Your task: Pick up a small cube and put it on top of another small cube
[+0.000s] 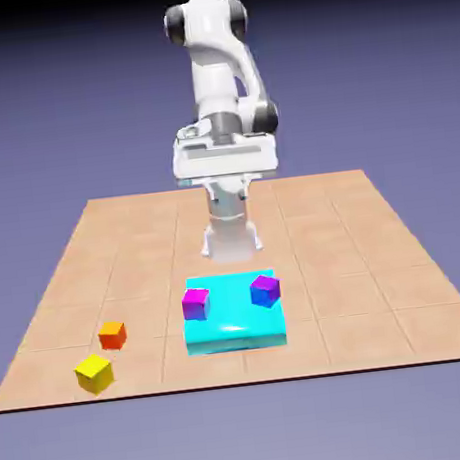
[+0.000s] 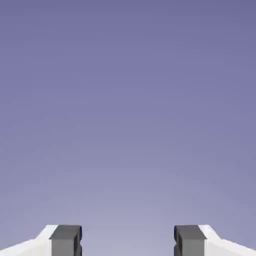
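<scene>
The small yellow cube (image 1: 93,373) sits near the table's front edge at the exterior view's left. My gripper (image 1: 224,162) hangs high above the far half of the table, well away from the cube and below the arm's wrist. In the hand view the gripper (image 2: 127,242) is open: the two grey fingertips (image 2: 65,240) stand wide apart with nothing between them. That view shows only the blue-violet backdrop; no cube appears in it.
An orange cube (image 1: 112,335) lies just behind the yellow one. A flat cyan block (image 1: 236,332) at the front middle carries a magenta cube (image 1: 196,303) and a blue-purple cube (image 1: 265,289). The tiled table (image 1: 378,257) ends just in front of the cubes.
</scene>
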Controlling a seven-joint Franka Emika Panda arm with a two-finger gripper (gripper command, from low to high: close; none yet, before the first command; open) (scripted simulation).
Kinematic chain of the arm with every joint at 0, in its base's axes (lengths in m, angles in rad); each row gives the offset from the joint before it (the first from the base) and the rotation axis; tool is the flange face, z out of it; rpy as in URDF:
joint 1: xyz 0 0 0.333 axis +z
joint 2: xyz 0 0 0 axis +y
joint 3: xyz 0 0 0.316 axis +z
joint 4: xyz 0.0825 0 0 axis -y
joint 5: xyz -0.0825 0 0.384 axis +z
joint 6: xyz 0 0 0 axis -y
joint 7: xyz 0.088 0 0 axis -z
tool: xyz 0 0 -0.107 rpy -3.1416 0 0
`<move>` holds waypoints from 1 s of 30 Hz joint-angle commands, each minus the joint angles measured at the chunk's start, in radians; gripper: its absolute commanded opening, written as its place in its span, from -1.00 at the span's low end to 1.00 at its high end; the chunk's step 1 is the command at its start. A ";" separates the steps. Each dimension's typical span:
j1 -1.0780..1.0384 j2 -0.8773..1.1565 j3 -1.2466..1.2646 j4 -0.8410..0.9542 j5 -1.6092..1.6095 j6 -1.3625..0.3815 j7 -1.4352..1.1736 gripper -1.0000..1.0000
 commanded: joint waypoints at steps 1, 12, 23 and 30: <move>-0.028 0.029 0.011 0.020 -0.002 -0.013 0.044 0.00; -0.333 0.349 0.136 0.241 -0.021 -0.156 0.522 0.00; -0.638 0.669 0.260 0.462 -0.040 -0.300 1.000 0.00; -0.832 0.873 0.339 0.603 -0.053 -0.391 1.305 0.00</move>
